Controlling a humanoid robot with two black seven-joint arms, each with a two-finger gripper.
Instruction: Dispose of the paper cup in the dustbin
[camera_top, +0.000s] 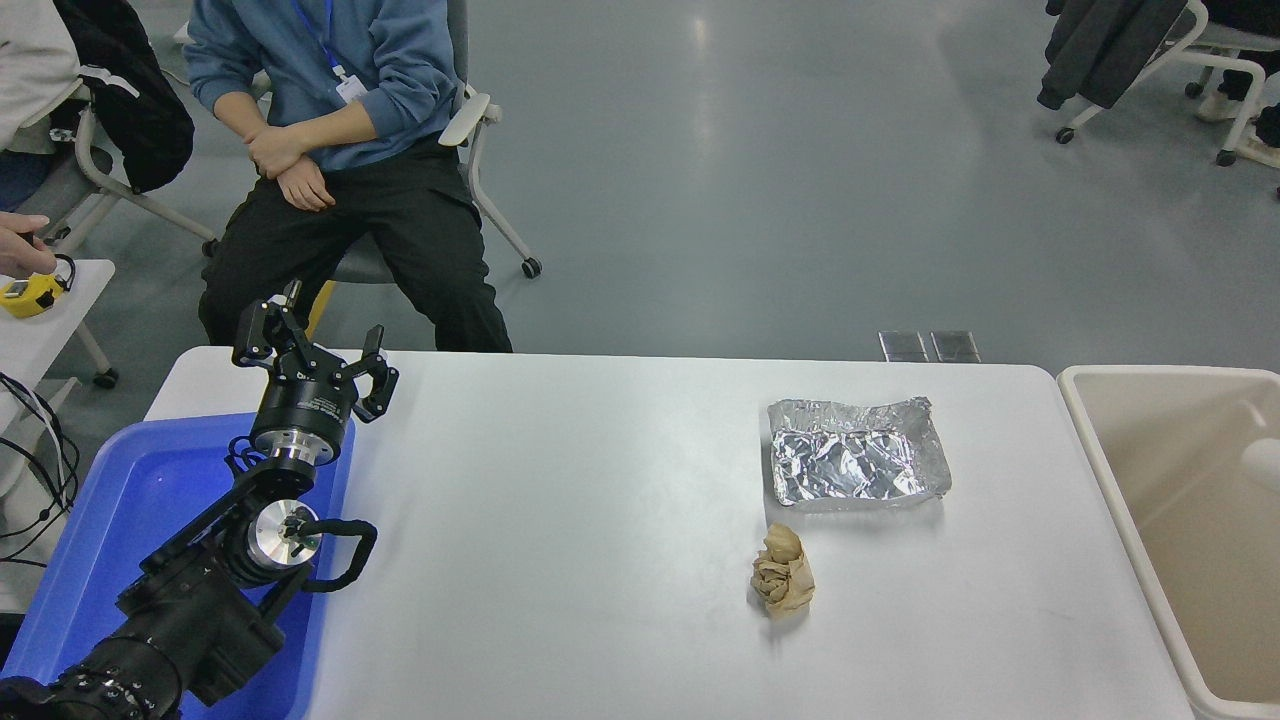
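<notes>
Crinkled shiny foil tray (858, 453); rough crumpled brown paper ball (783, 573); smooth matt white tabletop (600, 520); glossy blue plastic bin (120, 520).

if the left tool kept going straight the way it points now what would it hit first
Probably nothing on the table. The left tool points away from the camera, past the table's far edge, toward the seated person's legs. It looks open. Depth is unclear from this one view, so the legs may be well beyond it.

- Illumination: bright, even, diffuse overhead light; colours render true.
- Glare: pale streaks reflect off the grey floor (700, 120); the foil tray (858, 453) shows sharp specular highlights.
- Shadows: soft and short — beneath the foil tray and the paper ball (783, 573).
- Focus: sharp throughout; a blurred white shape inside the dustbin (1090, 440).
- Distortion: mild wide-angle bending at the edges.
</notes>
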